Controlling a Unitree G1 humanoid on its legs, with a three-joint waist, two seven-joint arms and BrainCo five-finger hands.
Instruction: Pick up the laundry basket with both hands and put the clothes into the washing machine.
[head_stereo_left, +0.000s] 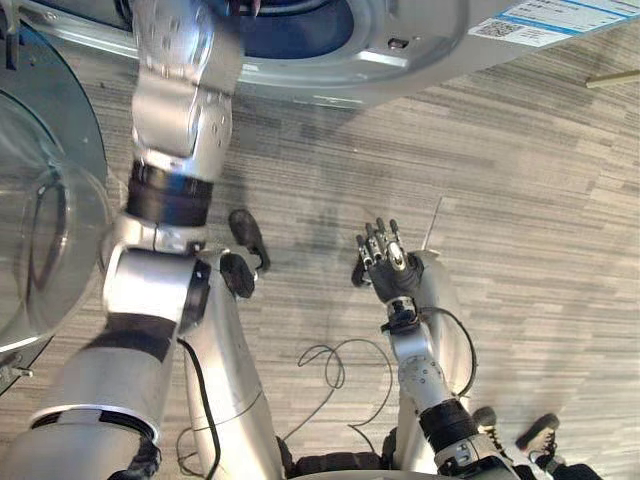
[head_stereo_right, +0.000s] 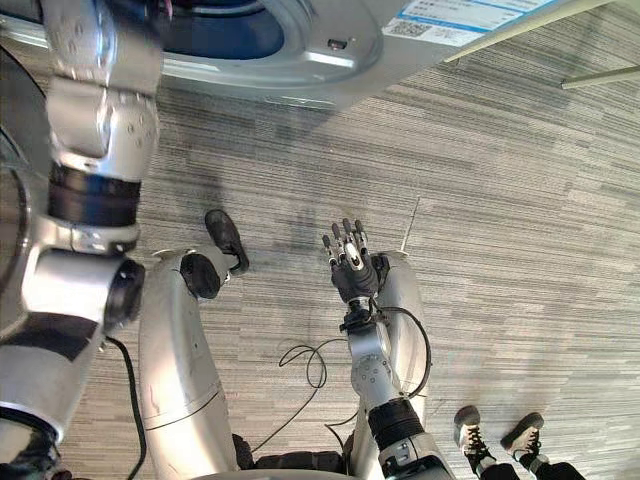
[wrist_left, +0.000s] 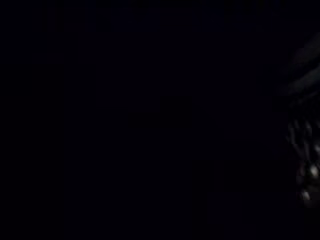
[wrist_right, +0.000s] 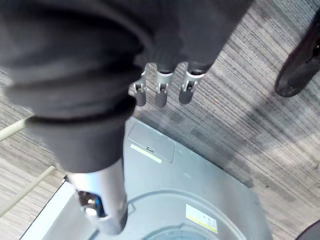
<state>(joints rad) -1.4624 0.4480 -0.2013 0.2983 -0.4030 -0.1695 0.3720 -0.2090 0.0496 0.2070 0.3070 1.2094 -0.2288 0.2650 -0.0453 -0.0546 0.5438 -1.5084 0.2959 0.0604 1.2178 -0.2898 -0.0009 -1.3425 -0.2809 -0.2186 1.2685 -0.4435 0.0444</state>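
Left robot hand: hidden inside the drum of the washing machine; its grip I cannot tell.
Right robot hand: spread, empty, over the floor.
Door: open.
Progress: probably loading; where clothes and basket are, I cannot tell.

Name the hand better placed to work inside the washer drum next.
Left. The left arm reaches up into the round opening of the silver washing machine; the right hand hangs open, low over the grey striped carpet.

floor: grey streaked carpet | upper right: pale slim bar lying on it | light: soft shadows
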